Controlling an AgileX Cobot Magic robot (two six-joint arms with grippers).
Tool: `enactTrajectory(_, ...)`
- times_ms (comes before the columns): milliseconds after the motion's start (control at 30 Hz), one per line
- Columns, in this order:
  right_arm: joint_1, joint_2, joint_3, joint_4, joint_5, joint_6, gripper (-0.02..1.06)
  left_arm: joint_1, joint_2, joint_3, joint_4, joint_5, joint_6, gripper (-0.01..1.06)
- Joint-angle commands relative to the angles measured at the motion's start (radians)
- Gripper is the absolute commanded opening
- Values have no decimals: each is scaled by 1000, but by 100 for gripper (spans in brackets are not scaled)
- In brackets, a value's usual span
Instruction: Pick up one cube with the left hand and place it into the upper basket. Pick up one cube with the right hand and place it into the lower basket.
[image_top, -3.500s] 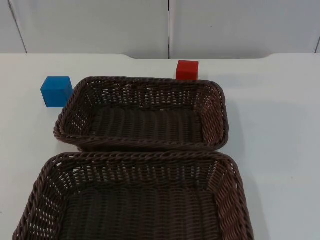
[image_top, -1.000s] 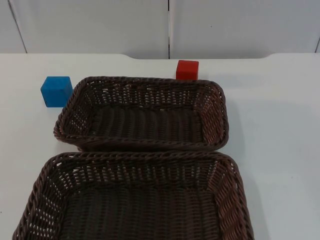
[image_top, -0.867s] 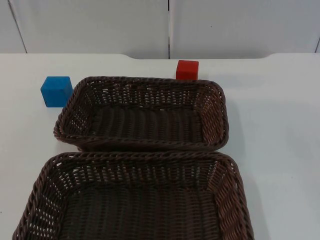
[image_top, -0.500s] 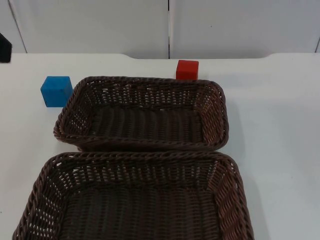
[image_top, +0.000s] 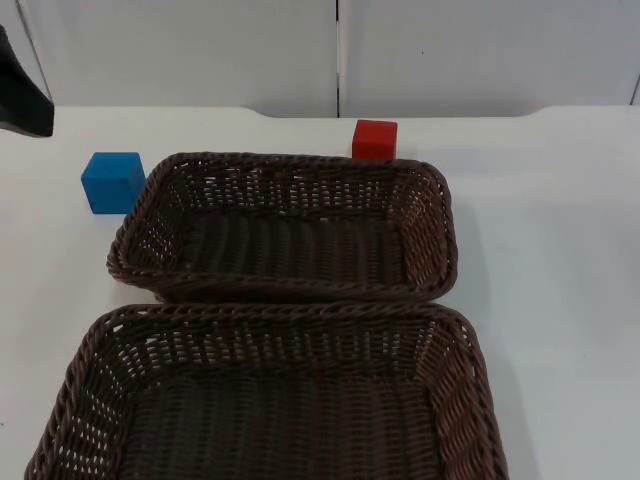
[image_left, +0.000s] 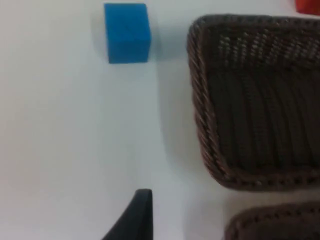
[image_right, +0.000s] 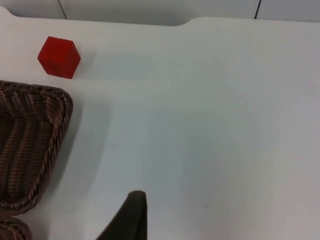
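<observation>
Left gripper (image_top: 22, 95) over table's far-left edge, I can't tell its jaw state | blue cube (image_top: 112, 182) just left of upper basket (image_top: 300, 165) | red cube (image_top: 374, 139) behind it | lower basket (image_top: 270, 318) nearest me

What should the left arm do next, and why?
Probably carry the left gripper down and right toward the blue cube. The cube sits untouched on the table beside the upper basket, both baskets hold nothing, and the gripper hangs at the table's far left, short of the cube.
</observation>
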Motion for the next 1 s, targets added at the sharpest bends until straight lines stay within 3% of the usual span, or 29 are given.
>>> enactTrajectory(0, -6, -2, -10, -2, -17, -2, 105, 0, 27, -7, -21, -58, 4, 105)
enactTrajectory(67, -6, -2, -10, -2, -16, -2, 105, 0, 83, -8, -25, -130, 15, 105)
enactTrajectory(300, -6, -2, -10, -2, -32, -2, 105, -7, 206, -12, -104, -171, 102, 105)
enactTrajectory(433, -6, -2, -10, -2, -42, -2, 105, -63, 279, -30, -121, -324, 140, 105)
enactTrajectory(500, -6, -2, -10, -2, -42, -2, 105, -74, 299, -47, -112, -351, 141, 105)
enactTrajectory(967, -6, -2, -10, -2, -42, -2, 105, -77, 657, -333, -120, -393, 126, 105)
